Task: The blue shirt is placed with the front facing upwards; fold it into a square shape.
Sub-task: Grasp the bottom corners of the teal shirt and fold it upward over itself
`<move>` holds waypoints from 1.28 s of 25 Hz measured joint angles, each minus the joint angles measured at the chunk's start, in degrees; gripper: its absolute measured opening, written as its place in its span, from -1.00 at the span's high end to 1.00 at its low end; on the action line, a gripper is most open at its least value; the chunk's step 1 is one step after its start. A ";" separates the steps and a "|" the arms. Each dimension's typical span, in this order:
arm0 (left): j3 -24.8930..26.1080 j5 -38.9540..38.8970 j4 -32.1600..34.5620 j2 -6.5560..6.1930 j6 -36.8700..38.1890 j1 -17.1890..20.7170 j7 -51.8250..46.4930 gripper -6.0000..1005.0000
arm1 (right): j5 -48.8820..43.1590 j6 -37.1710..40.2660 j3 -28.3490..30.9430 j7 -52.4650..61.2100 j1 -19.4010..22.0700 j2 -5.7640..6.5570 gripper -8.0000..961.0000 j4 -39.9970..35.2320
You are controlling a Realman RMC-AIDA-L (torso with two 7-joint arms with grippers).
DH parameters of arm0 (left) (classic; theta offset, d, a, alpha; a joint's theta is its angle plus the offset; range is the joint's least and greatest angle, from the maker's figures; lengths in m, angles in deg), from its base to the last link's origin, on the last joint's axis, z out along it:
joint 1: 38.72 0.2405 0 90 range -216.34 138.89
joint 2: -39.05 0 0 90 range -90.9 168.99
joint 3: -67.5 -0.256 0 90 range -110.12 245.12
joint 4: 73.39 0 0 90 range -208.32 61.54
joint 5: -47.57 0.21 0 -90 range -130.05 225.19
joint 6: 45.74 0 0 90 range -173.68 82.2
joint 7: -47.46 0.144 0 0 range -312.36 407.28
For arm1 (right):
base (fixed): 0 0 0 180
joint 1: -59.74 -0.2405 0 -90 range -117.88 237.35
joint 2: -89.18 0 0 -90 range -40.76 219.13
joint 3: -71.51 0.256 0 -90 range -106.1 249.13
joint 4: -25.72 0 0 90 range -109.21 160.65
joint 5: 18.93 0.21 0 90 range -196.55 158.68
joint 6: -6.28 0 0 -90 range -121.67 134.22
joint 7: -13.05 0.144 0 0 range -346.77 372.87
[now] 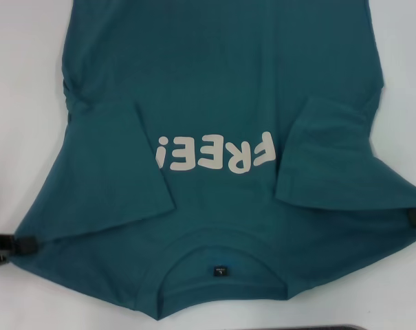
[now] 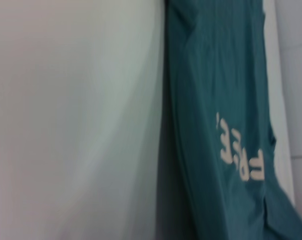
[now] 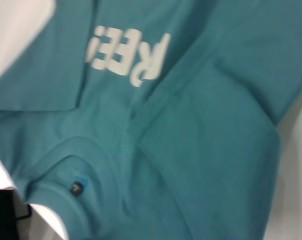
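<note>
Blue shirt (image 1: pixel 221 96) spread front-up on white table (image 1: pixel 22 82), filling most of head view; collar (image 1: pixel 221 247) at bottom centre, "FREE!" lettering (image 1: pixel 214 155) mid-frame. Both sleeves folded inward over chest. Left pincer (image 1: pixel 18 242) at lower left edge, clamped on shoulder corner. Right pincer (image 1: pixel 415 214) at right edge, clamped on opposite shoulder corner.

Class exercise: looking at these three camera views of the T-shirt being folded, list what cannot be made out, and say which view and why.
- Blue shirt: its hem is cut off by the head view's top edge.
- Neck label: print too small in the head view, blurred in the right wrist view.
- Left gripper and right gripper: only dark tips show at the frame edges; finger state unreadable.
- Lettering: partly hidden by a fold in the right wrist view.
</note>
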 joint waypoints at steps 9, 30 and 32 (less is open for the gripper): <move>-0.64 3.82 -0.82 0.16 3.07 0.08 3.02 0.92 | -0.62 1.87 -0.45 0.75 0.28 1.31 0.92 -0.39; -0.54 9.61 -4.95 0.44 7.00 2.39 5.26 0.91 | -6.54 5.80 -0.83 0.39 2.00 0.21 0.92 -2.30; -0.55 9.35 -5.15 0.47 8.12 2.30 7.57 0.91 | -6.05 5.84 -0.84 -1.56 2.26 -0.17 0.92 -2.70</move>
